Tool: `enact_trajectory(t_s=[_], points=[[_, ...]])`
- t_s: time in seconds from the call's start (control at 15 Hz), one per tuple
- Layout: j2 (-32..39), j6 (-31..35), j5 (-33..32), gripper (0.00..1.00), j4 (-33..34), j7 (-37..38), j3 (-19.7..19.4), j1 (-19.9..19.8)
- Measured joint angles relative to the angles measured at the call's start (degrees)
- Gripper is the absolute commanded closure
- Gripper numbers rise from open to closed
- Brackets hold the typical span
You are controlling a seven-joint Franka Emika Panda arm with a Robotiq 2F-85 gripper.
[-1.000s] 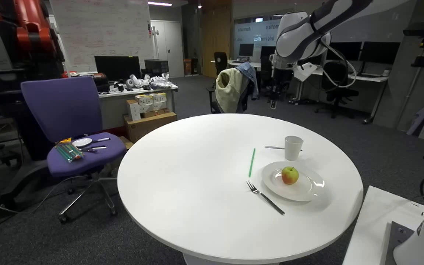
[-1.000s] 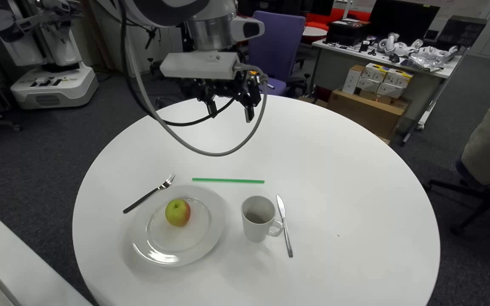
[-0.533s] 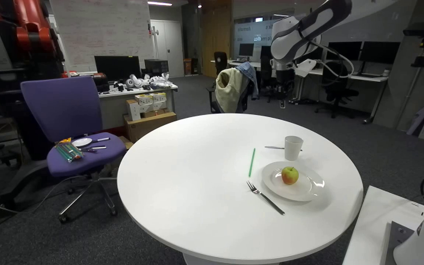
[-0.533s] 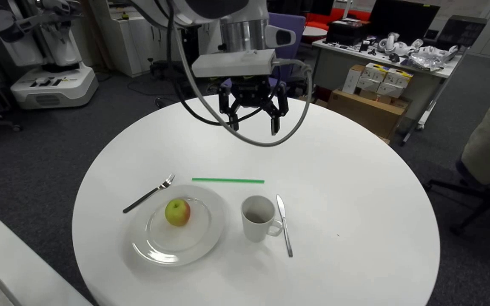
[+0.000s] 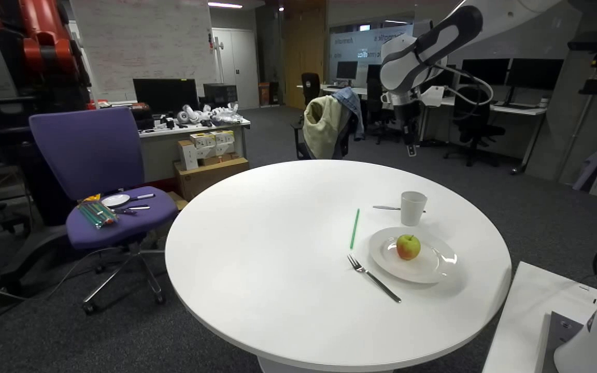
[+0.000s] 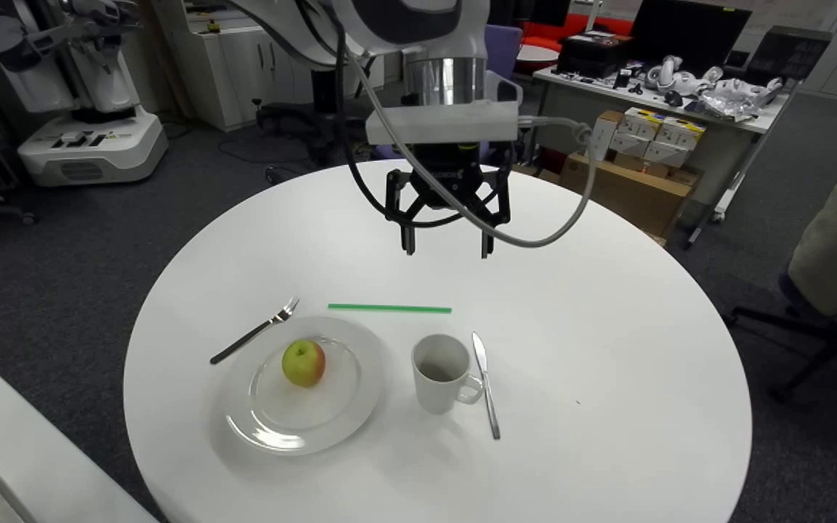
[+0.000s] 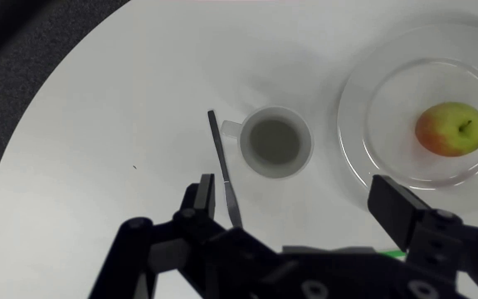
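The tool [image 6: 447, 253] hangs above the desk [image 6: 607, 319], jaws spread wide and holding nothing, while the white mug [image 6: 440, 381] stands upright on it between the knife [image 6: 490, 402] and the plate [image 6: 360, 356].

Surface [image 6: 578, 290]: round, white, below the fingers [image 6: 407, 240] and apart from them.
Mug [image 6: 433, 392]: white, upright, seen past the gap between the fingers in the wrist view.
Knife [image 7: 223, 166]: just beside the mug's handle [image 7: 231, 129], blade near one finger in that view.
Plate [image 6: 368, 385]: white, partly covered by the opposite finger.
Green stick [image 6: 389, 309]: mostly hidden behind the fingers, one bit showing on the plate side.
Fork [image 6: 248, 337]: beyond the plate-side finger, tines near the stick.
Speck [image 7: 135, 167]: tiny, dark, out past the knife-side finger.
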Motion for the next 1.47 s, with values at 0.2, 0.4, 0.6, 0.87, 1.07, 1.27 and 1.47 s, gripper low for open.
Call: enact_trajectory(t_s=[0.2,0.4,0.6,0.87,1.07,1.27,1.47], points=[[0.1,0.0,0.0,0.00,0.0,-1.6,0.0,-0.4],[0.1,0.0,0.0,0.00,0.1,-1.6,0.2,-0.4],[0.2,0.0,0.0,0.00,-0.1,-1.6,0.3,-0.4],[0.7,0.1,-0.3,0.00,-0.8,-3.2,0.3,-0.9],[2.2,1.5,-0.2,0.00,-0.8,-3.8,-0.1,-2.7],[4.7,7.4,0.6,0.00,-0.9,-2.3,-0.5,-5.1],[8.1,15.9,1.0,0.00,-1.2,0.0,-0.6,-6.5]])
